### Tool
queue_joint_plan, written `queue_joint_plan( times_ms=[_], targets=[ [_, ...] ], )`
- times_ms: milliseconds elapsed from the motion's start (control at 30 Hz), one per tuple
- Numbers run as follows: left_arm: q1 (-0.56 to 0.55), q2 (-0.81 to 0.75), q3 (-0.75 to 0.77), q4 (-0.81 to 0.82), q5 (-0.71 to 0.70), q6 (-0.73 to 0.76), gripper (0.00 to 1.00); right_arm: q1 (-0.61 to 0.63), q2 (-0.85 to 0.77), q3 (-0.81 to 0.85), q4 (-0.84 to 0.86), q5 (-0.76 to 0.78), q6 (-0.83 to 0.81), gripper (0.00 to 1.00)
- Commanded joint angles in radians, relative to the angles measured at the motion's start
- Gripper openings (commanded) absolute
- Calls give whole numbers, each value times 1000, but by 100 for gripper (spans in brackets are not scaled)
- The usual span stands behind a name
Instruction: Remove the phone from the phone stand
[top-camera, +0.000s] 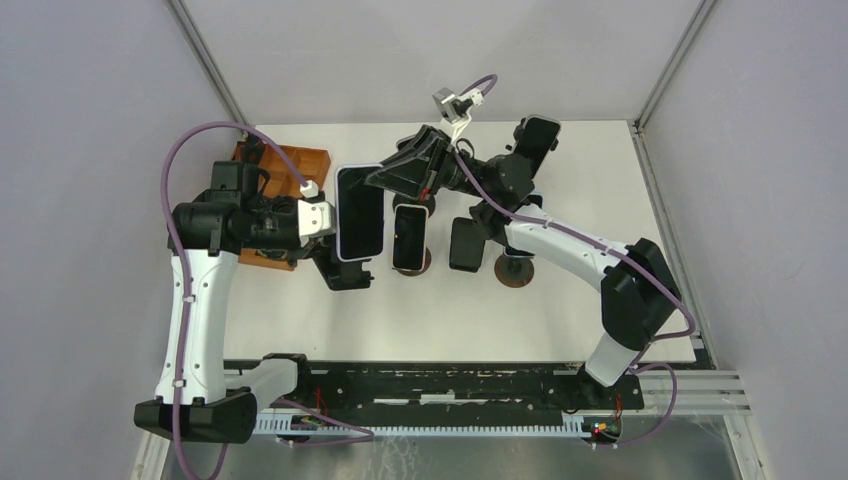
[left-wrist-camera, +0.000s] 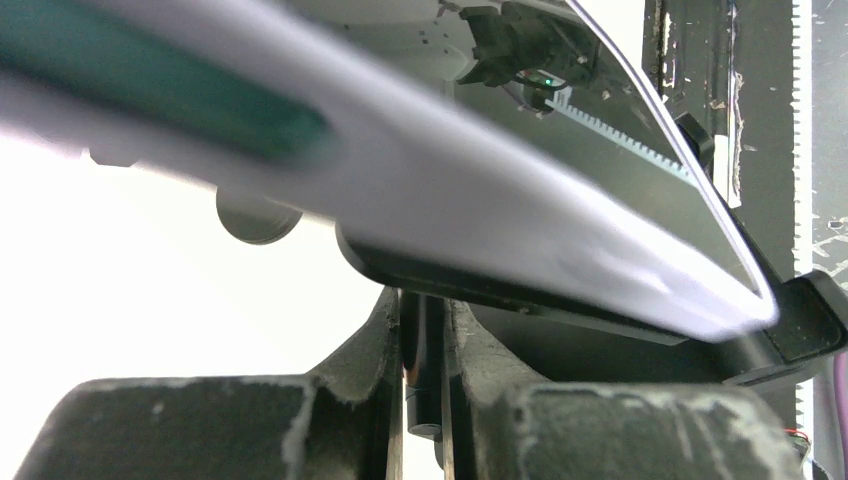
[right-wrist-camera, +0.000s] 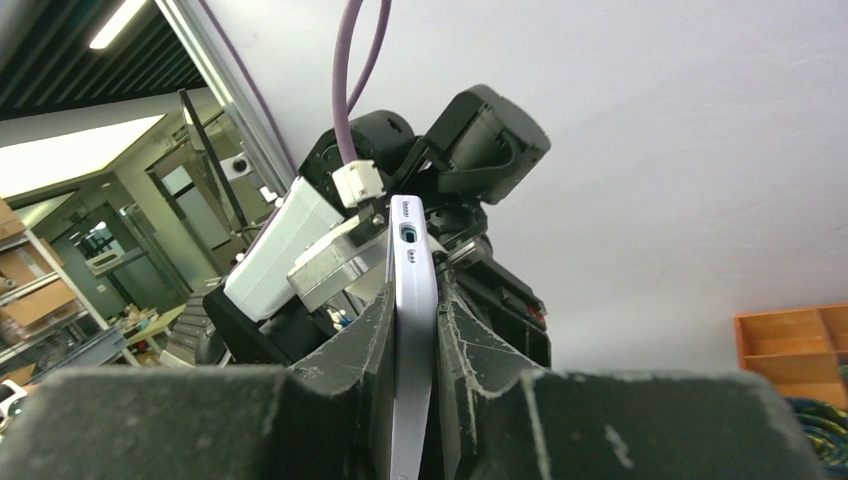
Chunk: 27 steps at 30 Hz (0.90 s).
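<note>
A large phone (top-camera: 360, 212) with a pale lavender rim sits on a black phone stand (top-camera: 347, 272) at the table's left centre. My left gripper (top-camera: 338, 262) is shut on the stand's black stem (left-wrist-camera: 425, 360), below the phone's lavender back (left-wrist-camera: 450, 180). My right gripper (top-camera: 385, 178) reaches in from the right and is shut on the phone's upper right edge. In the right wrist view the lavender phone edge (right-wrist-camera: 412, 260) is clamped between my fingers (right-wrist-camera: 415, 300), with the left arm's wrist just beyond.
Two more dark phones on round-based stands (top-camera: 411, 237) (top-camera: 466, 243) stand just right of the held phone. Another phone (top-camera: 540, 135) stands at the back right, with a stand base (top-camera: 515, 272) nearer. An orange wooden box (top-camera: 290, 165) sits at the back left.
</note>
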<state>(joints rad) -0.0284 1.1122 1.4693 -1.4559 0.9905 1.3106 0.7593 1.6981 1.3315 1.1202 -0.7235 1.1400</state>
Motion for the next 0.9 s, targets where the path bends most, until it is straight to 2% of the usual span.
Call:
queue_joint_plan(
  times_ms=[0,167,233,333,400,467,567,700,867],
  targets=[
    [-3,-17,-3,-9,22,52,2,-60,-93,42,41,32,9,7],
    [-4,-15,-7,20,-21,53,2,-175,-194,-69,-4,31,42,0],
    [-3,-16,-6,70,-42,8,2,-212,-259,-118,-149,26,-34,0],
    [-2,-13,3,176,-68,-94,2,-217,-342,-148,-463,60,-246,0],
    [-1,-6,18,258,-87,-184,2,-211,-367,-205,-538,77,-274,0],
    [1,6,39,322,-102,-257,2,-179,-377,-289,-547,103,-270,0],
    [7,37,77,368,-109,-332,2,-57,-344,-361,-585,184,-304,0],
    [14,46,93,407,-129,-396,2,89,-238,-390,-542,264,-261,0],
    [27,20,83,476,-164,-466,2,222,-107,-360,-534,446,-189,0]
  ],
)
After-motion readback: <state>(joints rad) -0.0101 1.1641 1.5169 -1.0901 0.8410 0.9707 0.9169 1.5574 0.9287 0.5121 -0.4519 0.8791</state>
